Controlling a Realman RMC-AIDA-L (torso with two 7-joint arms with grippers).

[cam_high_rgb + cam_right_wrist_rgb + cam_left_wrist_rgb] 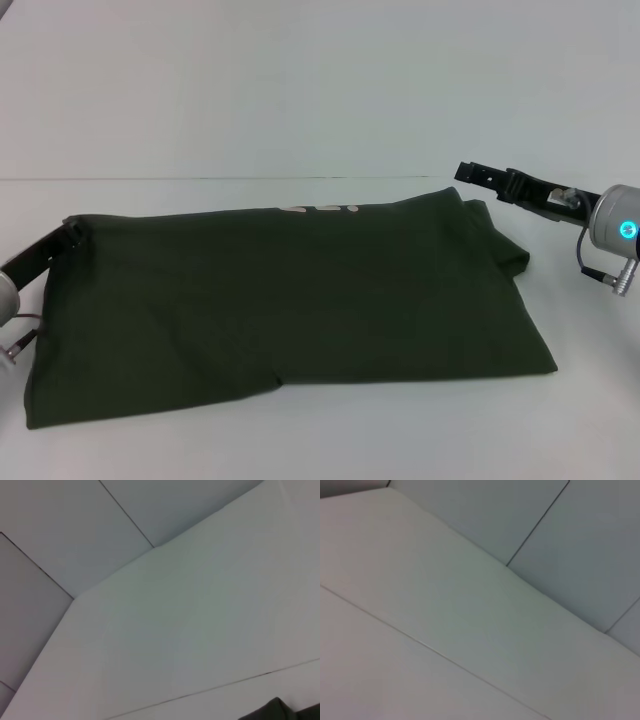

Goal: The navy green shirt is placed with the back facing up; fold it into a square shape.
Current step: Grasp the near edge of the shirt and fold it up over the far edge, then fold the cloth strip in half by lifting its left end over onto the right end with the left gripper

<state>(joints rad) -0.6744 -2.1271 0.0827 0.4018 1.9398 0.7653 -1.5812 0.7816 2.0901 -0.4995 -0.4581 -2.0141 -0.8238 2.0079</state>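
At about nine o'clock in the head view, the left gripper (pixel 72 236) sits low at the shirt's left end, its dark tip touching or just over the upper left corner of the cloth; whether it is apart or pinched on fabric I cannot tell. Its wrist view shows only pale surfaces, no cloth.

The navy green shirt (pixel 290 305) lies across the middle of the white worktop (pixel 300 430), already doubled into a wide, slightly skewed band — far from square. A small pale print (pixel 320 209) peeks at the twelve o'clock edge. At the right end a sleeve or loose flap (pixel 505 250) bulges out past the main edge, toward three o'clock.

The right gripper (pixel 470 172) hovers at about two o'clock, just beyond the shirt's upper right corner and clear of it; I cannot tell how its jaws stand. Its wrist view catches only a dark scrap of cloth at the frame's edge.

The knit looks light, soft and limp — it will drape and sag, not hold a crease. Pinching both layers at the end corners seems best, so the fold carries over evenly without the layers sliding apart.
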